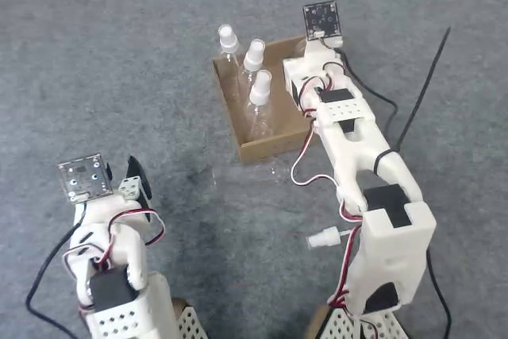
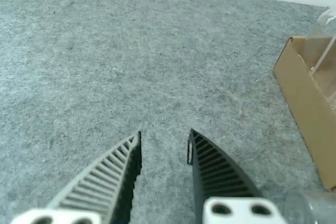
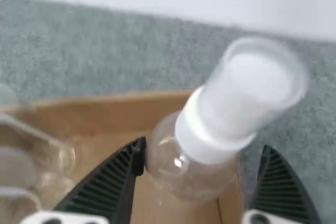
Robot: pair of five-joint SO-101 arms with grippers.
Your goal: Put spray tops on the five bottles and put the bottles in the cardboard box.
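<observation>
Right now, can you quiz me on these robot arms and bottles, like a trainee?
1. True or false: the left gripper holds a clear plastic bottle.
2. In the high view, how many white spray tops show over the brown cardboard box?
3. The loose white spray top lies: A in the box, B on the grey carpet beside the right arm, C in a gripper.
Key: 1 false, open and empty; 2 three; 3 B.

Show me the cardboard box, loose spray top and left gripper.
cardboard box (image 1: pixel 270 147), high view, front wall.
loose spray top (image 1: pixel 323 238), high view, white cap.
left gripper (image 2: pixel 164 148), left wrist view, between fingertips.
</observation>
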